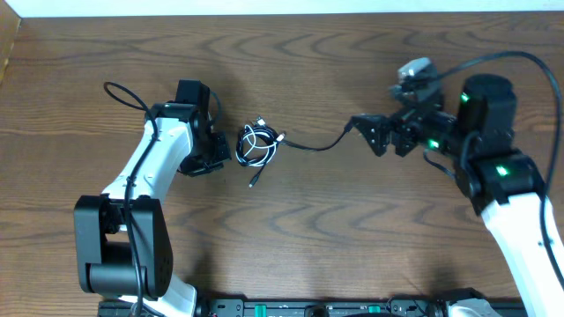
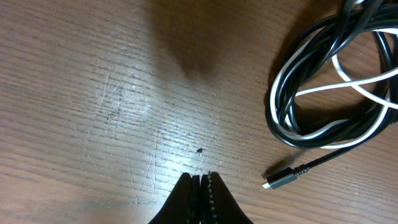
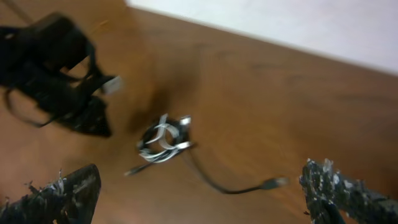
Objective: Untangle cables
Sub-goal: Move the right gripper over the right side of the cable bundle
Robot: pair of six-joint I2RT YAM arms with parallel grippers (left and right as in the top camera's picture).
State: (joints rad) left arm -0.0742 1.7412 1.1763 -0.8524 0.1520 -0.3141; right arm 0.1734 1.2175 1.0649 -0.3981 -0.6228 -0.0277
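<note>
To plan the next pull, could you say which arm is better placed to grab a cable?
Probably right: its open fingers face the black cable's loose end; left fingers are shut, empty.

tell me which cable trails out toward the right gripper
The black cable: it runs out to the right gripper; the white cable lies coiled.

Brown wood-grain table [image 1: 335, 255]

A dark wood-grain table [image 1: 335, 238] meets a pale wall [image 3: 298, 25] along its far edge.
</note>
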